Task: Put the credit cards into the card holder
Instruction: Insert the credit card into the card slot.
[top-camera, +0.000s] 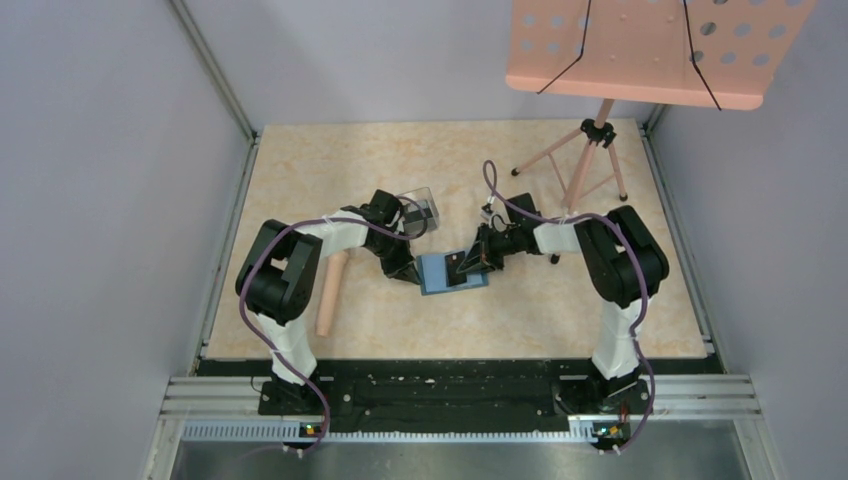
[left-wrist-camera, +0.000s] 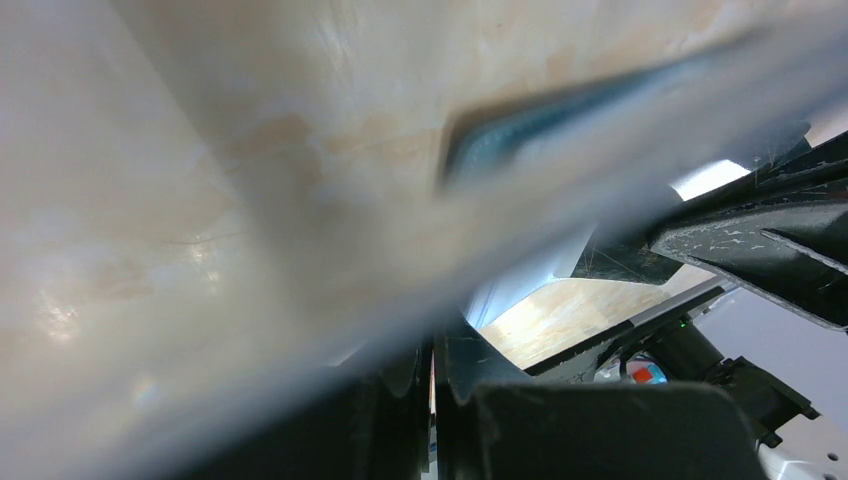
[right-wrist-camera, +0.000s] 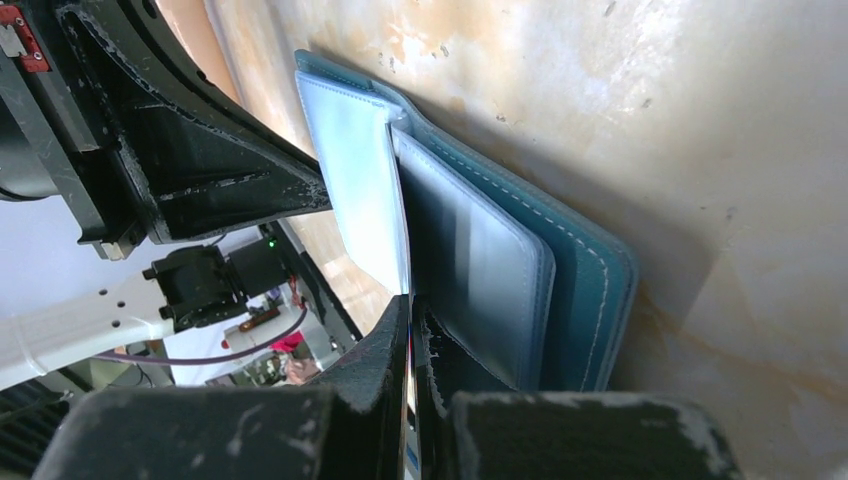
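You see the card holder (top-camera: 452, 272) teal-blue outside, with pale stitching and lighter blue inner faces. The tabletop (top-camera: 400, 170) is beige, marbled faintly orange. By its left edge lies a peach cylinder (top-camera: 331, 292). Over its far right corner stands a pink perforated stand (top-camera: 640, 50). The left arm (top-camera: 285, 275) and right arm (top-camera: 620, 260) are black and white, with purple cables (top-camera: 487, 178).

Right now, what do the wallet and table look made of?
Wallet: leather or faux leather, smooth, slightly sheeny; stitched seams along the edges. Table: marble-patterned beige top, likely laminate or stone; glossy, with light reflections in the wrist views.
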